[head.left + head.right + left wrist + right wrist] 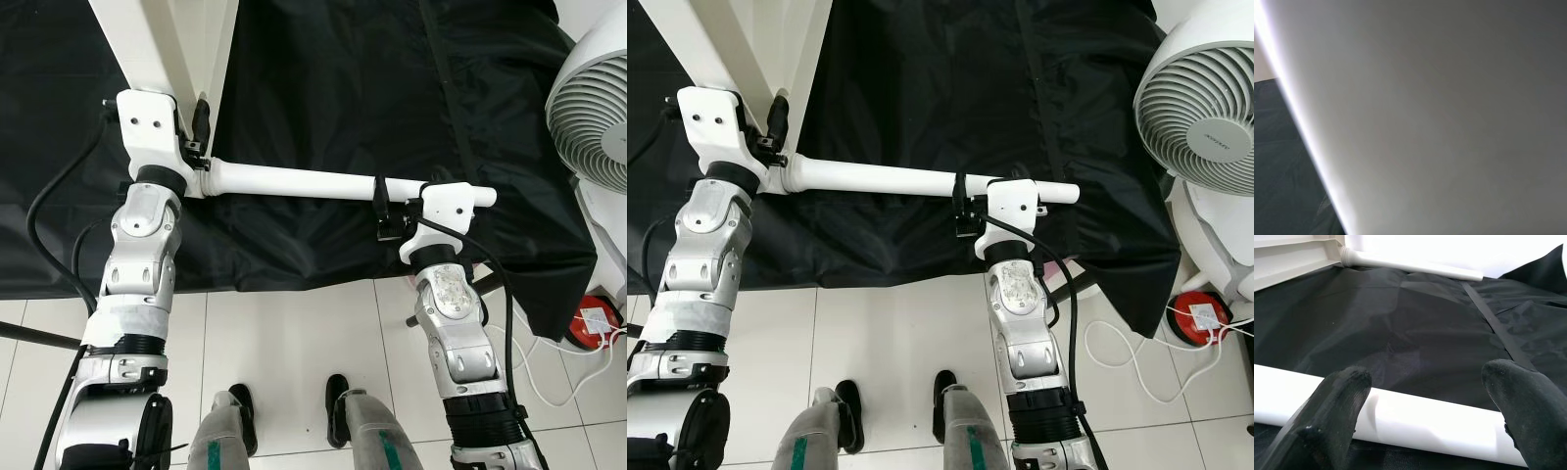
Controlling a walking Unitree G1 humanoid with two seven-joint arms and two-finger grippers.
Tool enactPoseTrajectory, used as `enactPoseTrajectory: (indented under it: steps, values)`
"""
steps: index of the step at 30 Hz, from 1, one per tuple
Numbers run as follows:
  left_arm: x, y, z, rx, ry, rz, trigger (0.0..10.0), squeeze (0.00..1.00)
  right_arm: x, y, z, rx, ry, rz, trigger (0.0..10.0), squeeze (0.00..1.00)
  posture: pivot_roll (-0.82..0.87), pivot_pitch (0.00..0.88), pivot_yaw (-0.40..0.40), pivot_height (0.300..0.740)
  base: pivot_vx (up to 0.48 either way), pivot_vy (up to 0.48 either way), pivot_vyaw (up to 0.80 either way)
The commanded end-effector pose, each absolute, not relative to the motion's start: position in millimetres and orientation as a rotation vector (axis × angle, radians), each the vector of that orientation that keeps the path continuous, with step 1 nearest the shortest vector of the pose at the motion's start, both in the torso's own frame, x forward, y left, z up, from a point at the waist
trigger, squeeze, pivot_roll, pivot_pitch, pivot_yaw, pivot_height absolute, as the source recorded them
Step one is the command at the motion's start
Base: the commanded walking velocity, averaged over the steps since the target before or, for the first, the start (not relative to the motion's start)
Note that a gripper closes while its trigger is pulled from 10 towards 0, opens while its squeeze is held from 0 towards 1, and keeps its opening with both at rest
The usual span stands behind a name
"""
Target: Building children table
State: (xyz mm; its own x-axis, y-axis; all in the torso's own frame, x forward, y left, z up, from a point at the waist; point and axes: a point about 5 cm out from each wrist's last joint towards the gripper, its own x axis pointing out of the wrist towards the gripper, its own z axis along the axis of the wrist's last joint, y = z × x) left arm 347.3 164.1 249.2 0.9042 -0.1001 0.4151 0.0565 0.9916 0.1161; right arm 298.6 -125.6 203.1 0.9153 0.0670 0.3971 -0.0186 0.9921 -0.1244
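At the two black fingers (1337, 396) of the right gripper (380, 211) lies a white table leg (294, 182), a smooth round tube stretched across black cloth (392, 88). The jaws stand spread, the fingers spaced apart along the tube near its free end, and they do not look closed on it.

At the other end of the leg, its ribbed collar meets the corner of the white tabletop (162, 44), and the left gripper (201, 122) sits right at that joint, against the panel. Whether its jaws are spread or pressed together I cannot tell; its wrist camera gives a blur of pale panel surface close up.

By my judgement the leg is light, stiff, hollow plastic with a glossy skin, so it may slip or roll under hard fingers; a hold across the shaft near the free end gives good leverage for turning it into the socket. The tabletop looks flat, rigid and matte. The cloth is thin, creased and slightly shiny. Beyond the right gripper, another leg (1415, 265) rests by the panel edge.
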Motion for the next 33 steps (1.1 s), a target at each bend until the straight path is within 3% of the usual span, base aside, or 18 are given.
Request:
enactPoseTrajectory:
  steps: [1, 27, 33]
  values:
    - [342.1, 153.8, 233.9, 0.124, -0.375, -0.214, 10.0, 0.00, 295.7, -126.8, 198.8, -0.119, -0.397, 0.036, 10.0, 0.00, -0.13, 0.268, 0.055, 0.740, 0.000, 0.000, 0.00]
    - [324.8, 149.7, 227.7, 0.158, -0.347, -0.345, 10.0, 0.00, 297.2, -124.0, 196.5, -0.107, -0.389, 0.033, 10.0, 0.00, -0.11, 0.294, 0.082, 0.740, 0.000, 0.000, 0.00]
    - [324.0, 144.4, 229.7, 0.173, -0.344, -0.399, 10.0, 0.00, 304.2, -96.9, 192.4, -0.055, -0.366, 0.123, 10.0, 0.00, -0.10, 0.299, 0.091, 0.740, 0.000, 0.000, 0.00]
